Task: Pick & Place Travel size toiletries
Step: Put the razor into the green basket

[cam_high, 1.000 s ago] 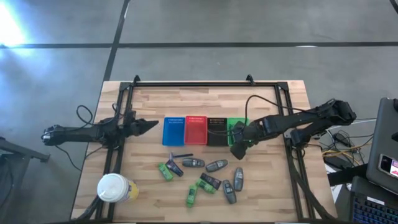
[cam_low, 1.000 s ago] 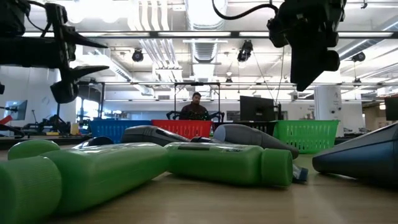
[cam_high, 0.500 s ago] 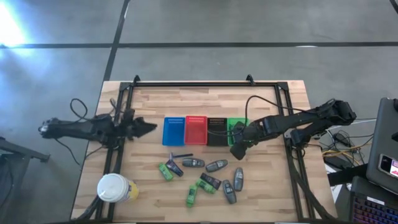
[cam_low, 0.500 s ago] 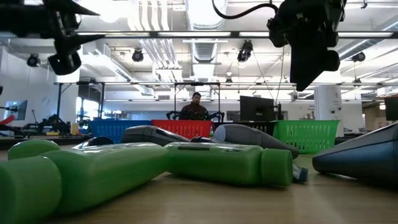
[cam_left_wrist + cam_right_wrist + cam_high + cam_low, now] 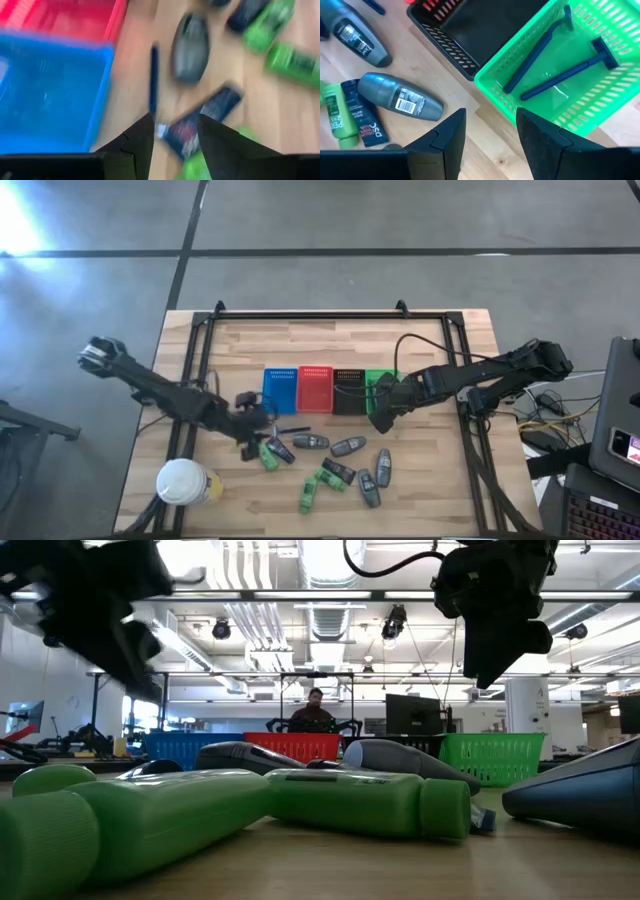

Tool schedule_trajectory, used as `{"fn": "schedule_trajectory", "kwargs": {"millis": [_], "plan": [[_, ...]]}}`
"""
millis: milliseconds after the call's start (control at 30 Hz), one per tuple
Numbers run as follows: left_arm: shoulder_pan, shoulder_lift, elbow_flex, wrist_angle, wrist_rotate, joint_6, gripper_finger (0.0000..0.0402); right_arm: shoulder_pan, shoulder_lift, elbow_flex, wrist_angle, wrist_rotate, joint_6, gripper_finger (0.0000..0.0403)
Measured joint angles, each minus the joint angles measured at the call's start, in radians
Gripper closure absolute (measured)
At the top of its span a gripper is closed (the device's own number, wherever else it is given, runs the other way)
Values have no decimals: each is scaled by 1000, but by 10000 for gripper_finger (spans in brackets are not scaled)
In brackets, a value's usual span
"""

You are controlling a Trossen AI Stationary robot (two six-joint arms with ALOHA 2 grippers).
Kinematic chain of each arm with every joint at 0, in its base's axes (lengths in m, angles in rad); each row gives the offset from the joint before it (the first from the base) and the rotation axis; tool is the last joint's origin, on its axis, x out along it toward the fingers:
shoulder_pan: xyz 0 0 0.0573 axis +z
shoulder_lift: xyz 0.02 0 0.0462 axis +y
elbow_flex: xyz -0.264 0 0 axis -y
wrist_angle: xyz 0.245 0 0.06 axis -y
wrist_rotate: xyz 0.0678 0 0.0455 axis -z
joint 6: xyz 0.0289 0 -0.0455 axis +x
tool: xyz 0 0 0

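The travel size toiletries (image 5: 325,463) lie scattered on the table's (image 5: 440,490) near half. At their ten o'clock edge hovers the left gripper (image 5: 252,430), fingers parted, holding nothing, above a dark packet (image 5: 200,117). At one o'clock the right gripper (image 5: 380,418) hangs open and empty beside the green basket (image 5: 570,65), which holds two razors (image 5: 565,75).

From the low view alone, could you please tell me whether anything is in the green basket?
Observer: No, that view shows only the green basket's side.
Operator: Thank you. Where is the left end effector?
Observer: The left end effector is open over a dark packet, beside the blue basket.
Operator: And the right one?
Observer: The right end effector is open and empty, by the green and black baskets.
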Motion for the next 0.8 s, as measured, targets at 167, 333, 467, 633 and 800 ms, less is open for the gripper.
{"fn": "schedule_trajectory", "kwargs": {"millis": [167,333,467,633,800], "plan": [[0,191,72,-2,-3,8,248,0,0,-7,-2,-1,16,234],[-3,303,159,-3,-4,1,248,0,0,-12,0,-3,-43,234],[-3,363,228,-33,-49,-11,248,0,0,-14,0,0,-84,234],[2,412,268,-98,-112,5,248,0,0,-14,0,12,-108,234],[6,429,265,-102,-72,8,248,0,0,-14,0,22,-142,234]]}}
